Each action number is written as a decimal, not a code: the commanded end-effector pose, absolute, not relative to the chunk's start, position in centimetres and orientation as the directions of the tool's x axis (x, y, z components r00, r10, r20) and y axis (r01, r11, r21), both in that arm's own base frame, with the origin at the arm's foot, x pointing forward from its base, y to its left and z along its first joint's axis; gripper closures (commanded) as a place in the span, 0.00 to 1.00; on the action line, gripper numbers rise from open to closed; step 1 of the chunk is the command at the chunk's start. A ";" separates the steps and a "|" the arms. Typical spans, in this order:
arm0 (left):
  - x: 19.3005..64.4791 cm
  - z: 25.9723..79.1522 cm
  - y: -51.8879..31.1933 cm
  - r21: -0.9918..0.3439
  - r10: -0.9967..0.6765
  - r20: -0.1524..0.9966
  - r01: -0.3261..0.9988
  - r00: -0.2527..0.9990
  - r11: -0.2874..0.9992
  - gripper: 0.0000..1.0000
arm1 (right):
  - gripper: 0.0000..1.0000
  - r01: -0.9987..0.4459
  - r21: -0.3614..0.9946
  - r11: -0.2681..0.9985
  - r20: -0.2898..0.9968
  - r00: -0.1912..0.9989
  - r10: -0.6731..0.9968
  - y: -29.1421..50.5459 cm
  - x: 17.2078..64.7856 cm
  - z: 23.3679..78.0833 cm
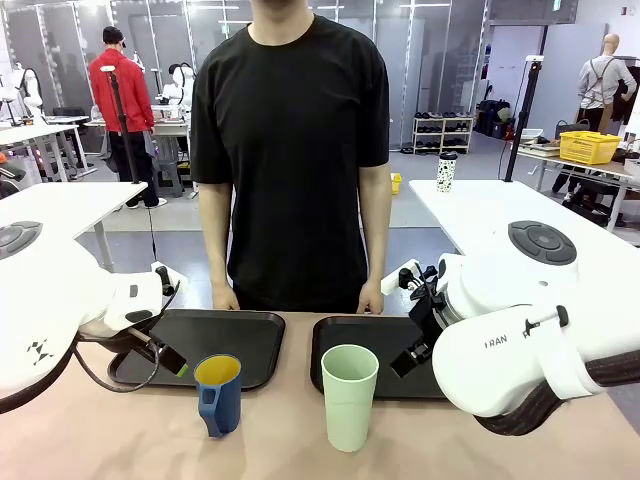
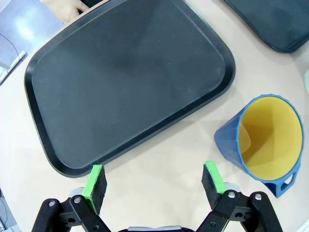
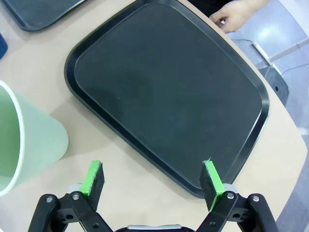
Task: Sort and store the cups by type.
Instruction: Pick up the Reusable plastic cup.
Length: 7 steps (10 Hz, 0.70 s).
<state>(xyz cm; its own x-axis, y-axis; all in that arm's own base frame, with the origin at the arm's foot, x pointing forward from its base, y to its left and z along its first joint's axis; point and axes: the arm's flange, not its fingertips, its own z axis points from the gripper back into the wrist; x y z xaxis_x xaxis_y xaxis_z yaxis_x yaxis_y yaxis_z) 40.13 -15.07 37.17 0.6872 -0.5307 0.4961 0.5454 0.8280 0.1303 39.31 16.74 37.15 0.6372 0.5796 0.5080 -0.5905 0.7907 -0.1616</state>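
Mug (image 2: 270, 137): blue, upright on tabletop (image 2: 164, 154) beside left tray (image 2: 130, 82); rigid, probably light; take across the body.
Tumbler (image 1: 349, 395): mint, before right tray (image 3: 169, 92); smooth, tippable; take mid-wall.
My left gripper (image 2: 154, 181) and right gripper (image 3: 153, 179): wide open, empty.

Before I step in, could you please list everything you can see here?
table: one, beige, shared with the person
trays: two, black, side by side on the table's far half
mug: one, dark blue, yellow inside, on the table beside the left tray
tumbler: one, pale mint green, on the table beside the right tray
spotted cup: one, white, on a farther table
basket: one, yellow, background right
person's hands: two, at the table's far edge
left gripper: jaws open
right gripper: jaws open
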 end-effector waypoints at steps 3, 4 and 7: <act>40.1 37.2 -15.0 0.130 -0.530 0.496 0.545 0.688 0.828 0.00 | 0.00 -0.589 -0.159 0.792 0.509 0.639 0.577 16.7 39.3 37.1; 40.1 37.2 -15.0 0.130 -0.530 0.496 0.545 0.688 0.828 0.00 | 0.00 -0.589 -0.159 0.792 0.509 0.639 0.577 16.7 39.3 37.1; 40.1 37.2 -15.0 0.130 -0.530 0.496 0.545 0.688 0.828 0.00 | 0.00 -0.589 -0.159 0.792 0.509 0.639 0.577 16.7 39.3 37.1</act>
<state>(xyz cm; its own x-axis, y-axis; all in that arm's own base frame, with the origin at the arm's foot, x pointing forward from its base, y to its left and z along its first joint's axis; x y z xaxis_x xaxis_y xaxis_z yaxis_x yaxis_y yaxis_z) 40.13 -15.07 37.17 0.6872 -0.5307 0.4961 0.5454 0.8280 0.1303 39.31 16.74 37.15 0.6371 0.5796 0.5080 -0.5905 0.7907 -0.1616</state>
